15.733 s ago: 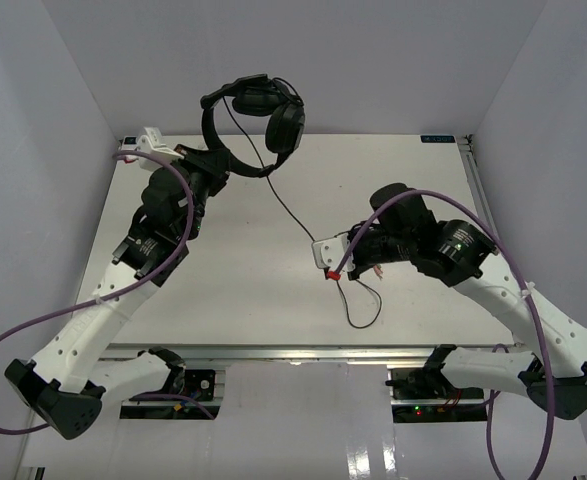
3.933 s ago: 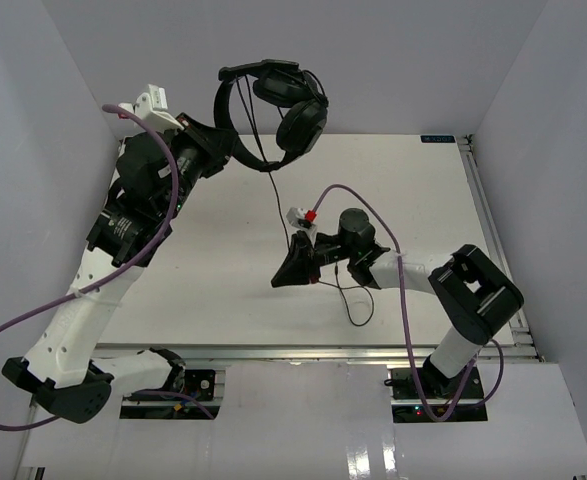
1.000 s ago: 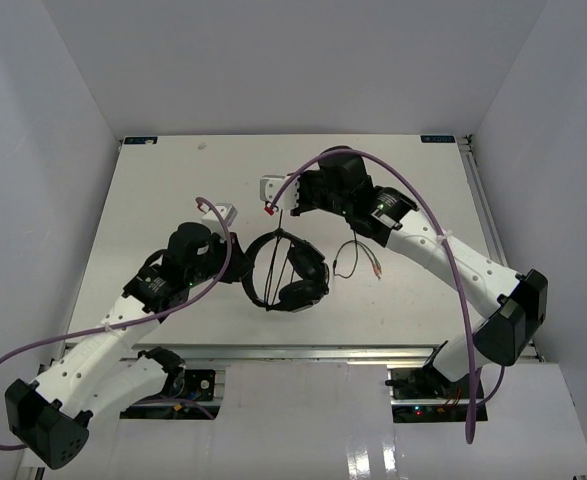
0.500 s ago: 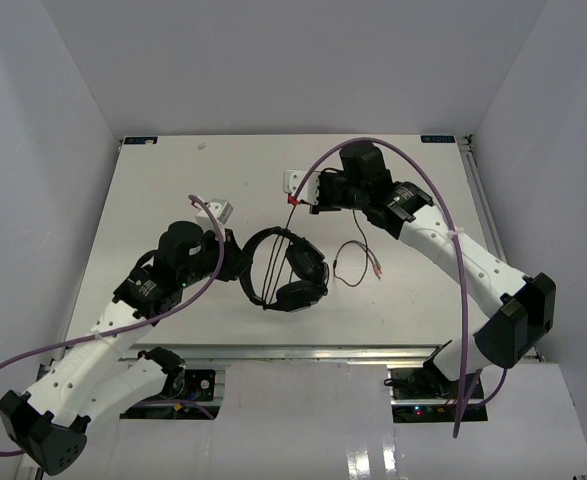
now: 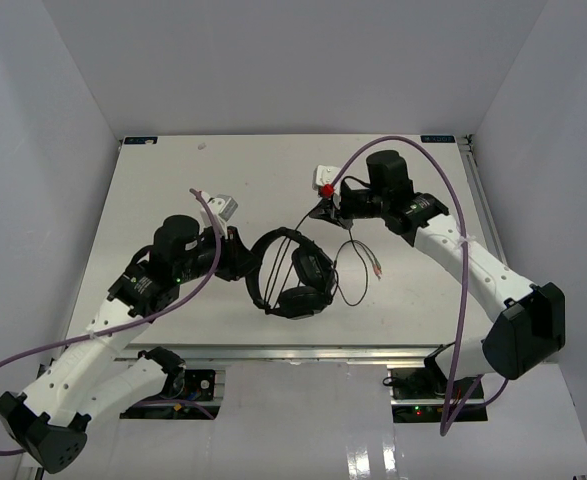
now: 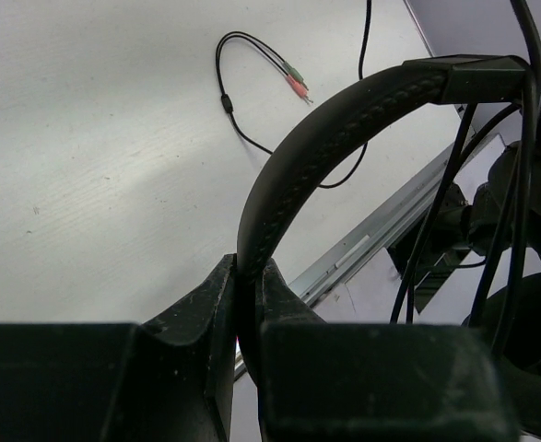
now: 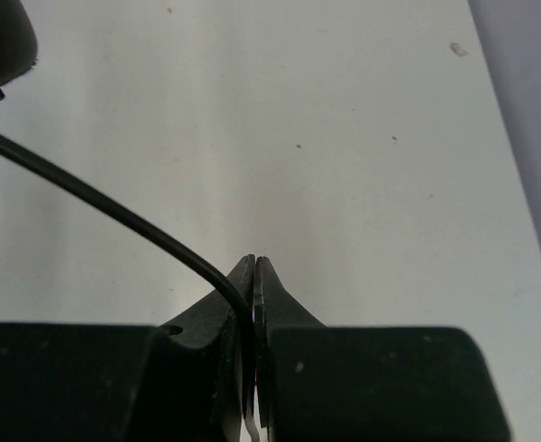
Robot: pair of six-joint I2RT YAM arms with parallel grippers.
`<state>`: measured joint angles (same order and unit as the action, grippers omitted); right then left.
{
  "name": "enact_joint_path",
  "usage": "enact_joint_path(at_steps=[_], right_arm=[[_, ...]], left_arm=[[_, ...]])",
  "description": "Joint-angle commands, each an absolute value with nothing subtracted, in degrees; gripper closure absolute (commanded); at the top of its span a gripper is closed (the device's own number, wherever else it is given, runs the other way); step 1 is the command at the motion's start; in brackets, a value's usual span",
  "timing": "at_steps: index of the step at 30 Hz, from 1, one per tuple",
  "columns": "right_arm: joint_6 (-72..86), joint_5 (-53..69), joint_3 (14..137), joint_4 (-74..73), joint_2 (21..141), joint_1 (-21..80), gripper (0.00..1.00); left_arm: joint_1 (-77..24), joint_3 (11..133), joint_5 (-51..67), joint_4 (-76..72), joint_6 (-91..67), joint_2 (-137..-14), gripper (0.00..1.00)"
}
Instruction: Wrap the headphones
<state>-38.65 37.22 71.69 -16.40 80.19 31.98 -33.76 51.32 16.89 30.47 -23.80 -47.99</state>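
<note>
The black headphones hang just above the table's front middle, ear cups to the right. My left gripper is shut on the thin headband, which passes between my jaws. Strands of the dark cord cross the headband near the ear cup. My right gripper is shut on the cord, pinched between its closed fingers, behind and to the right of the headphones. The cord's loose end with reddish tips lies on the table.
The white table is walled in on the left, right and back. A metal rail runs along its front edge, just below the headphones. Purple robot cables arch over both arms.
My right gripper has carried the cord toward the back, away from the headband. The left arm has shifted the headphones toward the front. Both grippers stayed shut.
</note>
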Motion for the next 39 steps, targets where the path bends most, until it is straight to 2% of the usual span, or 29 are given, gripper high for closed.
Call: enact_joint_path(at_steps=[1,13,22,32,39], right_arm=[[-31.87,48.68,66.97,-10.77,81.28,29.67,0.92],[-19.4,58.21,53.98,7.58,81.5,29.44,0.87],[-10.81,62.39,49.29,18.68,84.55,30.64,0.86],[-11.28,63.58,46.87,16.3,83.24,31.9,0.86],[-11.7,63.94,44.81,15.09,80.16,31.99,0.89]], left_arm=[[-34.01,56.87,19.23,30.36,-25.14,-47.88,1.0],[-34.01,63.57,18.6,31.26,-27.48,-48.63,1.0],[-34.01,71.01,14.12,33.18,-29.97,-50.46,1.0],[-34.01,79.06,5.5,30.7,-34.64,-56.12,1.0],[-34.01,79.66,-2.77,26.45,-40.4,-57.22,1.0]])
